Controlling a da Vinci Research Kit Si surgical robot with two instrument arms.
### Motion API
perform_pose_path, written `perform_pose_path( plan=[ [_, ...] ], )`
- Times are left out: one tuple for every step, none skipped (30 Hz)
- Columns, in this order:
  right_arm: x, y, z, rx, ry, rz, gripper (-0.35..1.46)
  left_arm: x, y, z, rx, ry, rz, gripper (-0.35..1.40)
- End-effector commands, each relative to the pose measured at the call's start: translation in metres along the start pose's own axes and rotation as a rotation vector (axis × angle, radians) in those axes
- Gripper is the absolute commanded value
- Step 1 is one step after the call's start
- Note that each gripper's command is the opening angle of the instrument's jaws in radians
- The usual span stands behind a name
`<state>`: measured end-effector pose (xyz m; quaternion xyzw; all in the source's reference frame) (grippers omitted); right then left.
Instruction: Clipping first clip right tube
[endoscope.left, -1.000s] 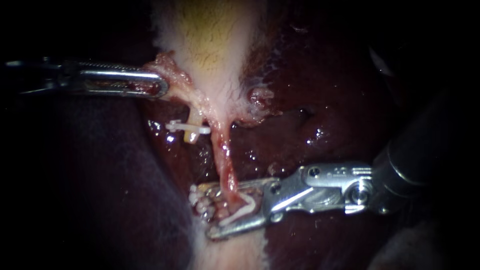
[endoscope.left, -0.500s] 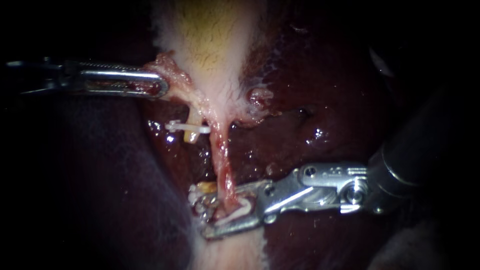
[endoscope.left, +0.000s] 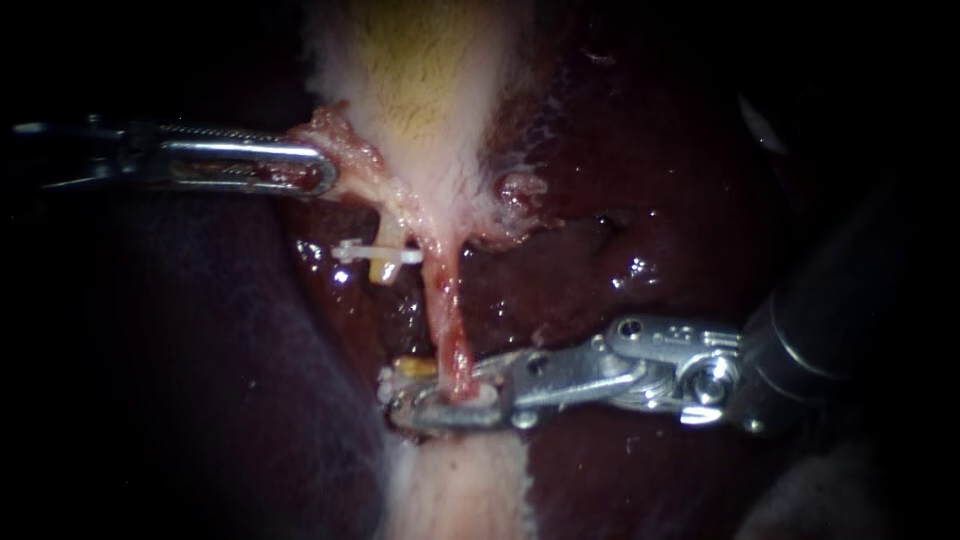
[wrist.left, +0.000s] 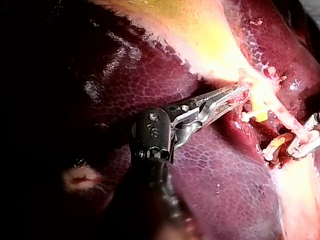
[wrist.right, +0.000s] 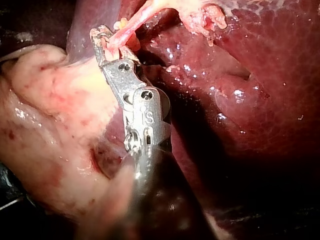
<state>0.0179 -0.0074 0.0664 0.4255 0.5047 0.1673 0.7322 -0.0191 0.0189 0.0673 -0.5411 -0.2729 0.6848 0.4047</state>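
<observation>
Right instrument (endoscope.left: 397, 402) (wrist.right: 98, 37): jaws clamped down on the right tube (endoscope.left: 449, 320) (wrist.right: 131, 26) at its lower end, one jaw on each side, almost together. A bit of white showed between them at the tube, likely a clip, but too small to tell for sure. Shaft came in from the right, lying low across the liver (endoscope.left: 650, 200). A short yellow stump (endoscope.left: 414, 367) sat just beside the jaw tips, on the side away from the shaft.

Left instrument (endoscope.left: 322, 176) (wrist.left: 244, 92): jaws closed on a tissue flap (endoscope.left: 335, 135) at the gallbladder's lower edge, holding it out to the side. Left wrist view showed the flap pinched near the jaw tips.

Right tube ran taut from the gallbladder (endoscope.left: 420, 90) neck straight down into the right instrument's jaws. It was red and thin.

Left tube (endoscope.left: 388, 232) was short, just beside the right tube. It carried a white clip (endoscope.left: 374, 254) (wrist.left: 247, 116) across it, with a yellow cut end just below the clip.

Pale fatty tissue (wrist.right: 50, 125) lay beside the right instrument's shaft in the right wrist view.
</observation>
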Motion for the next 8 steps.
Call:
perform_pose_path(
  plan=[
    [-0.0001,0.0,0.0,-0.002,-0.005,-0.002,-0.35,0.0,0.0,0.0,0.0,0.0,0.0,-0.35],
    [-0.0001,0.0,0.0,-0.002,-0.006,-0.002,-0.35,0.0,0.0,0.0,0.0,0.0,0.0,-0.35],
    [-0.0002,0.0,0.0,-0.002,-0.006,-0.003,-0.35,0.0,0.0,0.0,0.0,0.0,0.0,-0.35],
    [-0.0003,0.0,0.0,-0.002,-0.006,-0.003,-0.35,0.0,0.0,-0.0001,0.0,0.0,0.0,-0.35],
    [-0.0003,0.0001,0.0001,-0.002,-0.006,-0.003,-0.35,0.0,0.0,-0.0001,0.0,0.0,0.0,-0.35],
    [-0.0004,0.0001,0.0001,-0.003,-0.006,-0.004,-0.35,0.0,0.0,-0.0001,0.0,0.0,0.0,-0.35],
    [-0.0004,0.0002,0.0001,-0.003,-0.006,-0.004,-0.35,0.0,0.0,0.0,0.0,0.0,0.0,-0.35],
    [-0.0004,0.0002,0.0001,-0.003,-0.006,-0.004,-0.35,0.0,0.0,0.0,0.0,0.0,0.0,-0.35]
  ],
)
